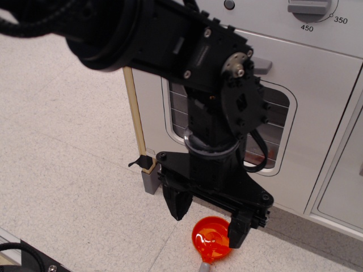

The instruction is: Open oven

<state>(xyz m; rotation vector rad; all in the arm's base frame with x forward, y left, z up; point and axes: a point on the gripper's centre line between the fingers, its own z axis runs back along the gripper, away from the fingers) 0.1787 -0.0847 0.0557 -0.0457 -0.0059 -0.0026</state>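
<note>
The silver-grey oven (309, 85) stands at the right, behind my arm. Its door has a rounded window (278, 116) crossed by wire lines, a grey bar handle (262, 65) partly hidden by my wrist, and a temperature dial (313, 8) on the panel above. The door looks flush with the oven front. My gripper (209, 218) hangs low in front of the door's lower left corner, well below the handle. It is open and empty, pointing down at the floor surface.
An orange translucent ladle (211, 239) lies on the speckled surface just under my gripper. A wooden strip (135, 113) with a grey bracket (150, 181) edges the oven's left side. A plain panelled cabinet door (346, 175) is to the right.
</note>
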